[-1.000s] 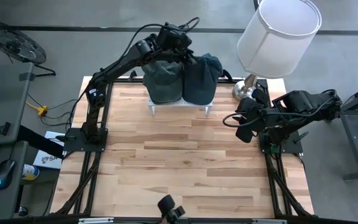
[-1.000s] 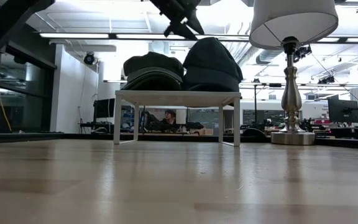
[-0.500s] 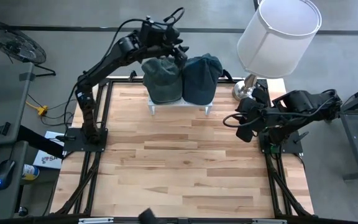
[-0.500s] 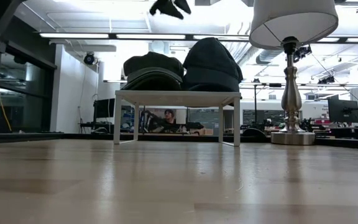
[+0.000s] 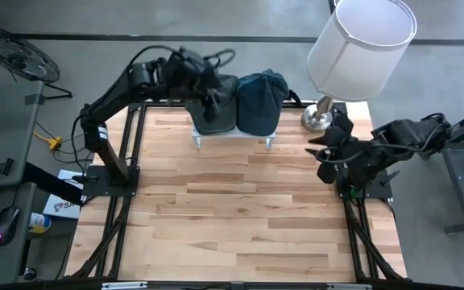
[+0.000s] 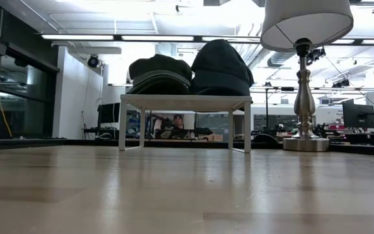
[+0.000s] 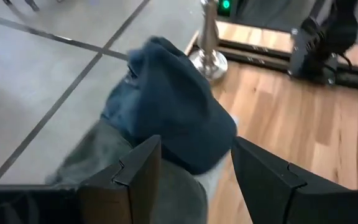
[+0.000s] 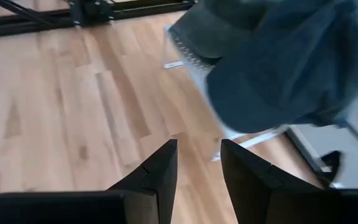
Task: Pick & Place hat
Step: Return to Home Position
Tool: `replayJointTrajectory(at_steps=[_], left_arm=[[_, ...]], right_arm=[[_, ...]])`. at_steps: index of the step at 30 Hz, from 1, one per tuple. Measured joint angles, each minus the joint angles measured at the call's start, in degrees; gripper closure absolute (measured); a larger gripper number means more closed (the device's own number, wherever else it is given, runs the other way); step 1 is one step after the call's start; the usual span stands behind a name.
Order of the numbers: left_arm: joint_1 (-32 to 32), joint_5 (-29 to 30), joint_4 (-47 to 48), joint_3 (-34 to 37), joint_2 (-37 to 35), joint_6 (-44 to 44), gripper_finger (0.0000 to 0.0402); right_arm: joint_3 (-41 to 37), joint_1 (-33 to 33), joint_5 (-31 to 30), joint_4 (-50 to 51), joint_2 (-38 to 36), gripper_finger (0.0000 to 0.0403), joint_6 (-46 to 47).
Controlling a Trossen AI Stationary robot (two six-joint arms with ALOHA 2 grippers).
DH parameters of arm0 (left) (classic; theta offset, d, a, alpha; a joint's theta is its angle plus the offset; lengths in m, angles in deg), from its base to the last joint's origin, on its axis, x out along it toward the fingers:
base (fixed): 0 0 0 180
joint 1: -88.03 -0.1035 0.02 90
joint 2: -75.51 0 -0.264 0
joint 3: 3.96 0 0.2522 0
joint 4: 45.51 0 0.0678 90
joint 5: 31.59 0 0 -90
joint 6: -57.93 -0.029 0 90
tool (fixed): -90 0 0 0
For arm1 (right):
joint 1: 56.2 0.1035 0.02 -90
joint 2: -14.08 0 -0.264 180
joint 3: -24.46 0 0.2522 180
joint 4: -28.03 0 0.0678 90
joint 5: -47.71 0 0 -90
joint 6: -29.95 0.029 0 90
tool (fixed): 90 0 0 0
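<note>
The left gripper [image 5: 212, 89] hovers over the pile of gray caps [image 5: 214, 114] at the back of the table [image 5: 240, 225], its fingers [image 7: 135, 177] half open and empty. The gray caps sit on the white shelf [image 6: 186, 101], touching the pile of blue caps [image 5: 258, 101] beside them. A lamp [image 5: 361, 36] stands at the back right corner. The right gripper [image 5: 322, 157] hangs near the table's right edge, fingers [image 8: 157, 171] slightly apart, holding nothing
</note>
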Motion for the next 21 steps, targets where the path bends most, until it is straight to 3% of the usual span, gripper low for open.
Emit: replayJointTrajectory(at_steps=[4, 7, 15, 21], left_arm=[[5.42, 3.86, -0.06, 5.43, -3.16, 1.89, 0.0208], [9.39, 6.15, -3.17, 14.0, -7.11, 5.21, 0.0208], [19.58, 7.41, -24.82, 52.28, -25.89, 18.61, 0.0208], [27.71, 15.31, -43.22, 78.8, -44.75, 29.72, 0.0209]], right_arm=[[-13.97, 1.84, 0.17, -13.08, -7.7, 0.0286, 0.71], [-23.1, 2.38, 1.26, -22.7, -12.7, 0.0286, 1.29], [-40.34, 2.38, 5.4, -39.07, -21.52, 0.0286, 3.64], [-51.73, 2.36, 6.73, -49.39, -27.14, 0.0286, 4.82]])
